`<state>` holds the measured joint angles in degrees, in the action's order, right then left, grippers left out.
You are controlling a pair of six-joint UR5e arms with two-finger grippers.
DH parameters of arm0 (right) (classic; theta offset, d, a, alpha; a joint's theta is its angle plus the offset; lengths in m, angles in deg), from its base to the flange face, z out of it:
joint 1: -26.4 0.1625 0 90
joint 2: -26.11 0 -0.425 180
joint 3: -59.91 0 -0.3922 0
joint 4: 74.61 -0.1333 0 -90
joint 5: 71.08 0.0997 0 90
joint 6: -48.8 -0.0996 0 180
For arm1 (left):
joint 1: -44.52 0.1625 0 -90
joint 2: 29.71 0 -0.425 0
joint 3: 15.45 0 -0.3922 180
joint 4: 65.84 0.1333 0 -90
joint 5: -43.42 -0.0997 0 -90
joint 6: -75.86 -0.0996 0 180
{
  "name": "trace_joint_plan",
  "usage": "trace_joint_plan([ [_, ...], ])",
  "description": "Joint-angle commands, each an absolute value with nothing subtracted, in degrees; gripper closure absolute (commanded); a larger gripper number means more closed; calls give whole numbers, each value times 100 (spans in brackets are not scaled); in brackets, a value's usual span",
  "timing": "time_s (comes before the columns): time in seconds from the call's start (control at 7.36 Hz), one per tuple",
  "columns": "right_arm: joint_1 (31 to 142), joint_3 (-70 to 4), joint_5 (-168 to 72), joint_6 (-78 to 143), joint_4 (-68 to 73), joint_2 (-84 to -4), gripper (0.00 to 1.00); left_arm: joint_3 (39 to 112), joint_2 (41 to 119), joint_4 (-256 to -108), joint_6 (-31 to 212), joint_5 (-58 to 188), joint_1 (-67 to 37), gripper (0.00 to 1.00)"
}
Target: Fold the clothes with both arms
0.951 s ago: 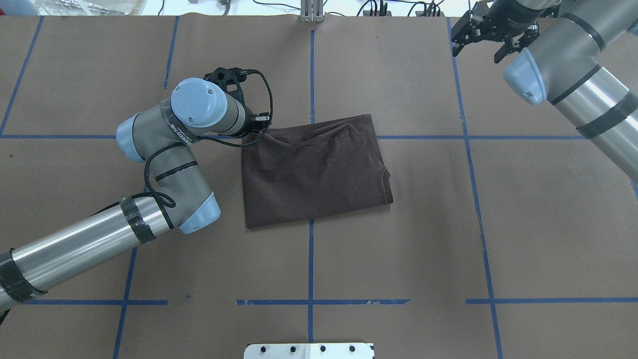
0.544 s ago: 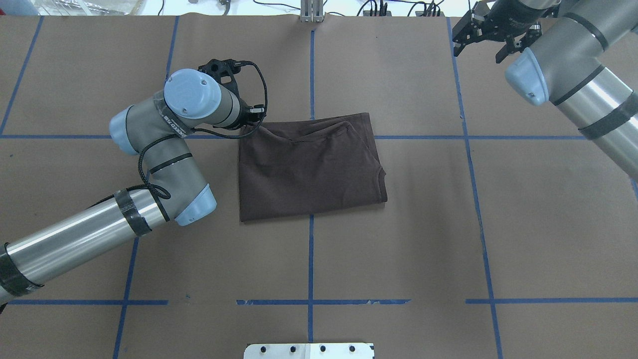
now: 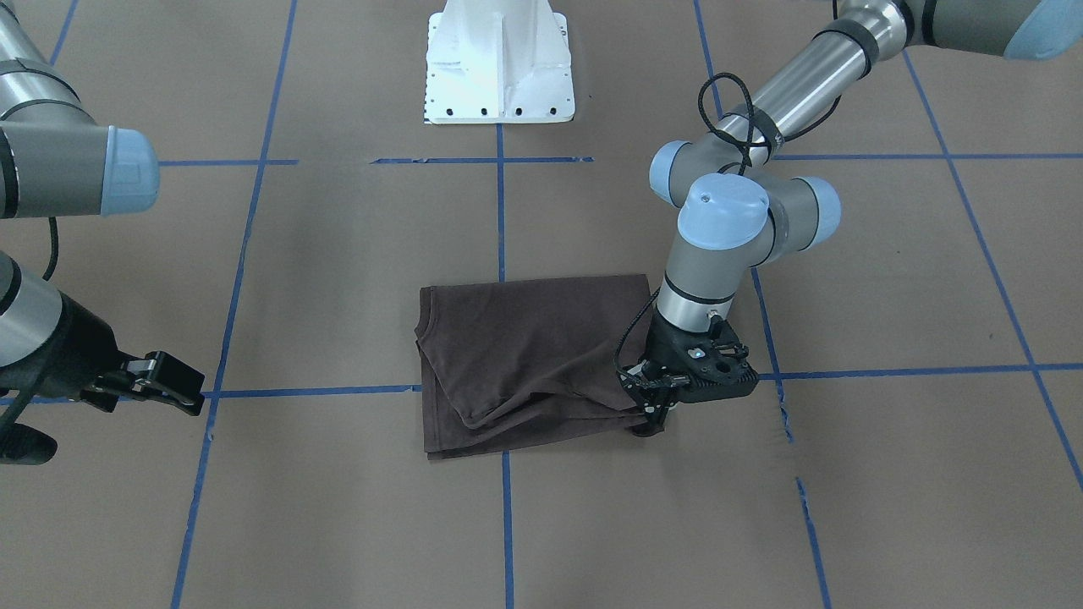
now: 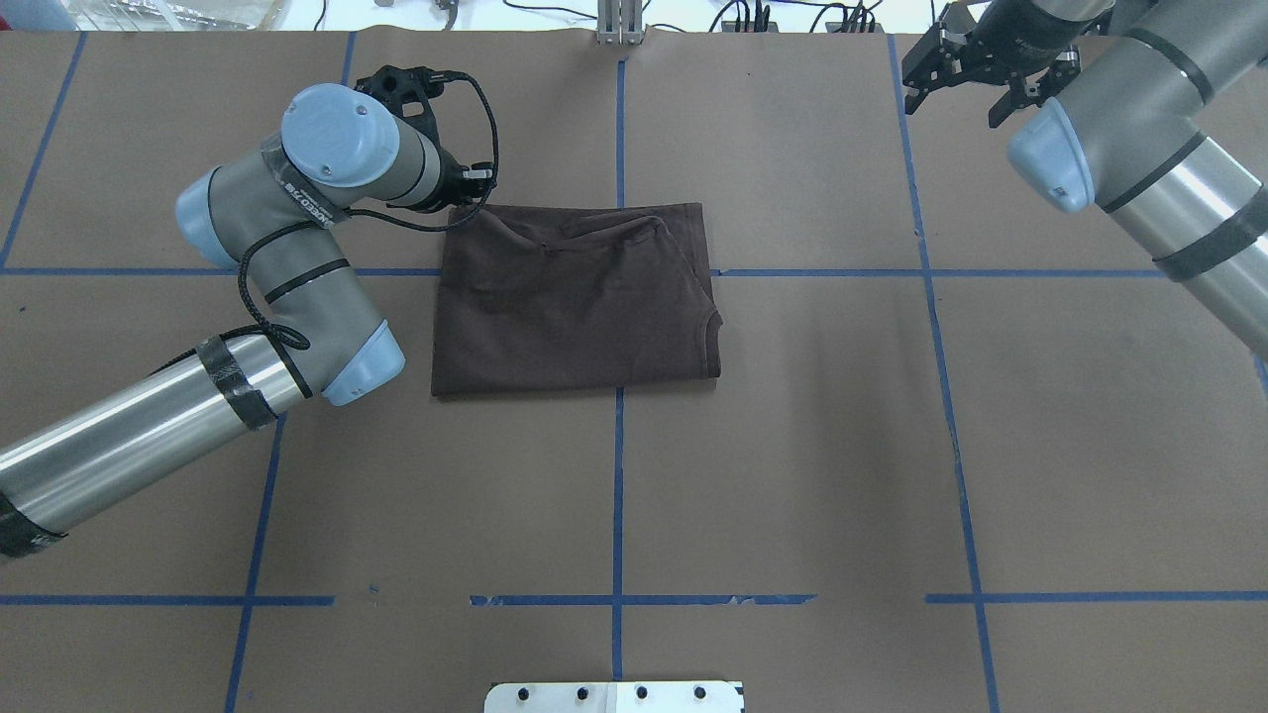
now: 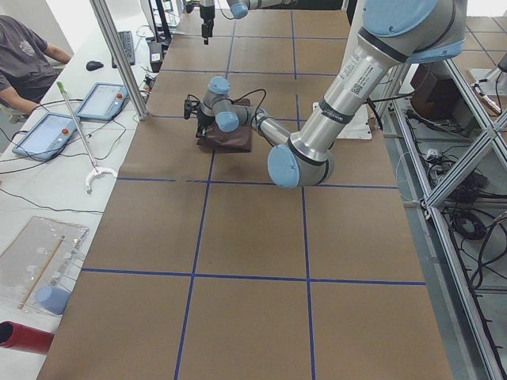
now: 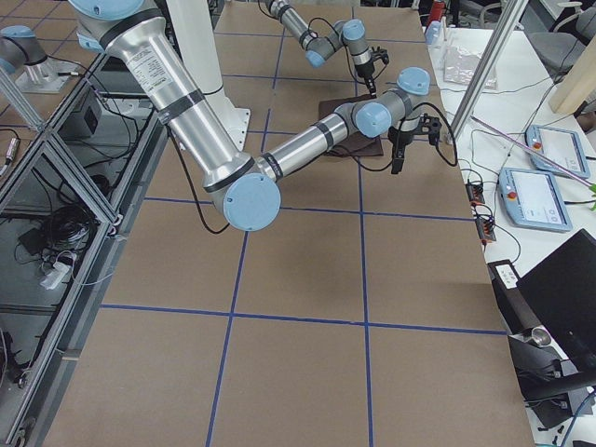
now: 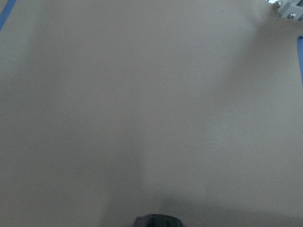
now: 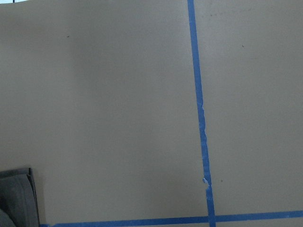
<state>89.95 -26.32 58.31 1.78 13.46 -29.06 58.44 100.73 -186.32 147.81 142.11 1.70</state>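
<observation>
The dark brown cloth lies folded into a rough rectangle on the brown table, a fold on its right edge. It also shows in the front-facing view (image 3: 525,355). My left gripper (image 4: 466,198) is shut on the cloth's far left corner, low at the table; the front-facing view (image 3: 651,423) shows its fingers pinching the cloth there. My right gripper (image 4: 961,84) hangs open and empty at the far right of the table, well away from the cloth, and shows at the left edge of the front-facing view (image 3: 169,385). A cloth corner shows in the right wrist view (image 8: 16,198).
Blue tape lines (image 4: 618,495) grid the brown paper table cover. The white pedestal base (image 4: 614,696) sits at the near edge. Cables (image 4: 753,15) lie along the far edge. In the left side view an operator (image 5: 24,59) sits by tablets (image 5: 47,131).
My left gripper has moved left and toward the far edge, dragging the cloth with it by its corner. The right arm has barely moved.
</observation>
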Motion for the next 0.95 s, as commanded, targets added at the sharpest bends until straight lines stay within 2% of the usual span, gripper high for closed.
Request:
trace_joint_plan([
  [0.0,8985,-2622,5820,178,1345,-2909,0,5776,10081,-18652,14793,14195,171,1],
  [0.41,8959,-2622,5820,178,1345,-2900,0,5365,10247,-18722,14898,14029,189,3],
  [0.54,8950,-2631,5820,178,1345,-2891,0,5180,10309,-18896,14898,13984,189,15],
  [0.82,8950,-2631,5820,169,1354,-2891,0,5196,10310,-18916,14890,13993,189,64],
])
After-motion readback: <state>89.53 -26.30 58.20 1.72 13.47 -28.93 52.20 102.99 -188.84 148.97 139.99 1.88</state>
